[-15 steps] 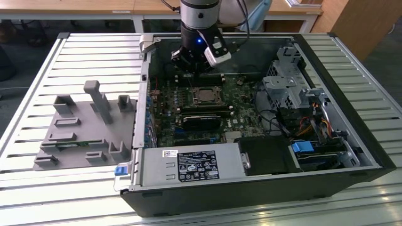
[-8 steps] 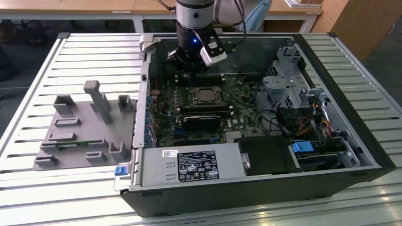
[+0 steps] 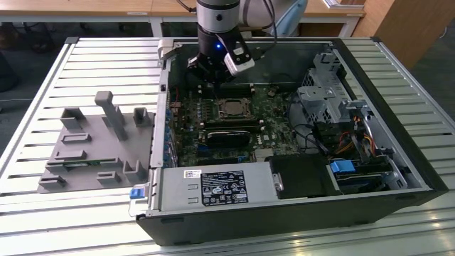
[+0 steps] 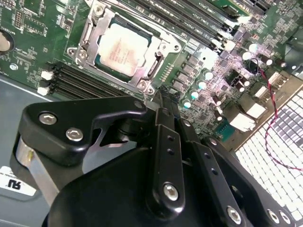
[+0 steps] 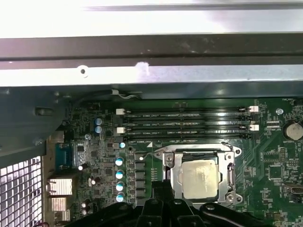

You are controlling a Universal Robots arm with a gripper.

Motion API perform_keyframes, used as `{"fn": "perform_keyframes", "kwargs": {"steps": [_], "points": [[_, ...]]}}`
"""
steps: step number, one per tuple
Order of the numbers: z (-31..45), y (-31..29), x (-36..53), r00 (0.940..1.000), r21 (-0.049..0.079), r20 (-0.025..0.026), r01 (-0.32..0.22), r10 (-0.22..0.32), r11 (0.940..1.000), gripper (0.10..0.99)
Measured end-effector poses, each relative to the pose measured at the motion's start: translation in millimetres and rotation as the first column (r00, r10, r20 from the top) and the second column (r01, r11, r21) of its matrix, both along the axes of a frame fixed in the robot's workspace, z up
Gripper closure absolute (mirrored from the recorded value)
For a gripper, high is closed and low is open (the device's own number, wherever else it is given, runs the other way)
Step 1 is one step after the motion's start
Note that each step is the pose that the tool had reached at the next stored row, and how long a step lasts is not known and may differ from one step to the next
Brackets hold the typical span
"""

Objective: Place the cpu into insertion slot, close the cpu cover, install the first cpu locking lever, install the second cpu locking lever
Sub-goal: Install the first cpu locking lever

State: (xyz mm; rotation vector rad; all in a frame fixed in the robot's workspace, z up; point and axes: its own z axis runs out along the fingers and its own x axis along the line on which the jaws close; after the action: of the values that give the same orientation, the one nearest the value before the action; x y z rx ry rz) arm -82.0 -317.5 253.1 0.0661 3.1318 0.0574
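The cpu (image 4: 124, 48) (image 5: 200, 178) lies flat in the insertion slot (image 3: 229, 108), pale metal face up. The cpu cover (image 4: 90, 35) (image 5: 176, 180), a silvery frame, lies down around it. A thin wire lever (image 5: 147, 154) runs along one side of the socket. My gripper (image 3: 212, 85) (image 4: 159, 99) (image 5: 162, 187) hangs just above the green board beside the socket, toward the case's back wall in the exterior view. Its black fingers (image 4: 163, 142) are shut together with nothing between them.
The open computer case (image 3: 398, 160) lies on a slatted table (image 3: 42, 213). A power supply (image 3: 213, 186) sits at the front and a drive cage (image 3: 327, 96) on the exterior view's right. A grey fixture (image 3: 92, 144) stands outside the case. Memory slots (image 5: 184, 124) flank the socket.
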Motion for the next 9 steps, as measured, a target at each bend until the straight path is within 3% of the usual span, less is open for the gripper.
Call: {"fn": "perform_keyframes", "kwargs": {"steps": [9], "points": [[-0.1, 0.8, -14.8, 1.0000, 0.000, 0.0017, 0.000, 0.000, 1.0000, 0.980]]}}
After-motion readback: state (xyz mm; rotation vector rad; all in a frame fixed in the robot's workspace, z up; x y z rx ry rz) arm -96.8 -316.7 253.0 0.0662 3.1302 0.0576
